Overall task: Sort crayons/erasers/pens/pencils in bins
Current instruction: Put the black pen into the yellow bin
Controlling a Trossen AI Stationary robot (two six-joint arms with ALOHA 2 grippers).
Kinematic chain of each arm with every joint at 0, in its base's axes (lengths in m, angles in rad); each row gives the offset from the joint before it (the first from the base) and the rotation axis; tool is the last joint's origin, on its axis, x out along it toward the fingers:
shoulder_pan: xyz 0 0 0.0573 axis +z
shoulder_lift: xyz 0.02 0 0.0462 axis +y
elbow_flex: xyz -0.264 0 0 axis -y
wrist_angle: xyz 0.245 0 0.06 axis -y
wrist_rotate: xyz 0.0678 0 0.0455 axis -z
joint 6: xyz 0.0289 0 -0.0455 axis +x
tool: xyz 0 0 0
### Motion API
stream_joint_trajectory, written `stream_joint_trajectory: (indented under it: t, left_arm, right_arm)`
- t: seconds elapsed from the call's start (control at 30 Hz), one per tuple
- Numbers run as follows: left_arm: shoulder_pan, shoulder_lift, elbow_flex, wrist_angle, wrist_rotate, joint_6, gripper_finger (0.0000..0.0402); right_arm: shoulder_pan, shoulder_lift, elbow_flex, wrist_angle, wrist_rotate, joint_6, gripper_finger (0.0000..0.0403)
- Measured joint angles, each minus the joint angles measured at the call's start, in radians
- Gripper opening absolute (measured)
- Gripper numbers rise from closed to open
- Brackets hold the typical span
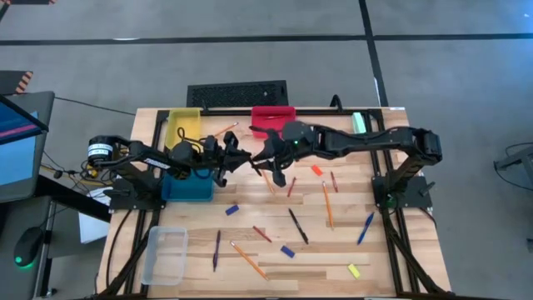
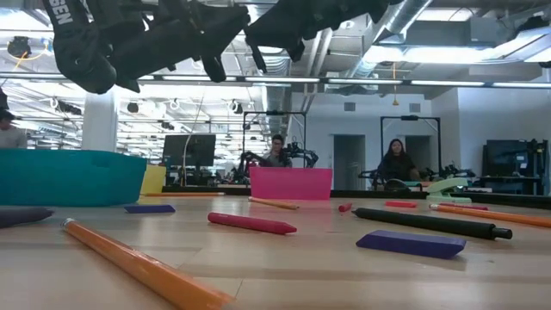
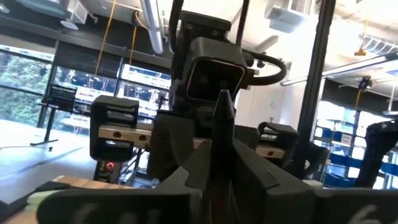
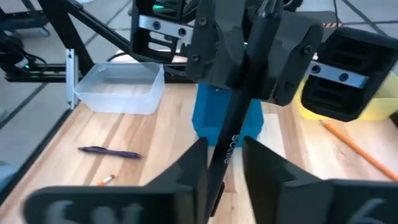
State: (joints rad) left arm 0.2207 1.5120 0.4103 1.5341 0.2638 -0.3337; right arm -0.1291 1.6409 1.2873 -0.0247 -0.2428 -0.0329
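Both tools meet in mid-air above the bench (image 1: 250,275), between the teal bin (image 1: 187,185) and the red bin (image 1: 273,118). A black pen (image 4: 239,118) spans them. The left tool (image 1: 236,158) grips the pen; the right tool (image 1: 265,157) stands narrowly parted beside its barrel. Below them, open bench surface carries scattered pencils (image 1: 247,259), crayons (image 2: 251,224) and erasers (image 1: 287,251).

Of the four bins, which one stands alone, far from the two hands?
The clear bin. It sits by itself at the near left corner of the table, while the yellow bin, red bin and teal bin stand near the arms.
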Motion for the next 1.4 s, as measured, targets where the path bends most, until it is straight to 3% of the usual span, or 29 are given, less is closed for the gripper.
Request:
stream_joint_trajectory:
  t: [0.2, 0.3, 0.4, 0.53, 0.67, 0.8, 0.97, 1.13, 1.27, 1.4]
  left_arm:
    - [0.037, -0.005, 0.000, -0.003, 0.001, 0.014, 0.0022]
    - [0.071, -0.049, 0.007, -0.069, 0.002, 0.027, 0.0022]
    - [0.101, -0.126, 0.033, -0.224, 0.002, 0.078, 0.0024]
    - [0.134, -0.278, 0.105, -0.580, -0.014, 0.198, 0.0023]
    - [0.161, -0.427, 0.236, -1.113, -0.090, 0.349, 0.0024]
    - [0.188, -0.496, 0.396, -1.621, -0.233, 0.423, 0.0024]
    - [0.287, -0.490, 0.547, -1.976, -0.438, 0.434, 0.0024]
    - [0.505, -0.412, 0.623, -2.143, -0.427, 0.424, 0.0024]
    - [0.675, -0.316, 0.652, -2.193, -0.422, 0.436, 0.0024]
    - [0.775, -0.218, 0.656, -2.199, -0.373, 0.443, 0.0024]
  right_arm:
    - [-0.004, -0.023, 0.000, -0.121, 0.009, -0.046, 0.0191]
    - [-0.010, -0.068, -0.001, -0.208, 0.011, -0.033, 0.0186]
    - [-0.007, -0.112, 0.000, -0.306, 0.039, -0.080, 0.0153]
    - [0.005, -0.157, -0.005, -0.395, 0.086, -0.173, 0.0086]
    - [-0.004, -0.202, -0.125, -0.293, 0.085, -0.220, 0.0014]
    - [-0.043, -0.250, -0.331, -0.066, 0.069, -0.203, 0.0016]
    - [-0.101, -0.317, -0.539, 0.150, 0.060, -0.139, 0.0011]
    - [-0.122, -0.429, -0.666, 0.153, 0.061, -0.099, 0.0007]
    - [-0.121, -0.538, -0.732, 0.158, 0.061, -0.126, 0.0007]
    - [-0.134, -0.630, -0.750, 0.162, 0.062, -0.168, 0.0003]
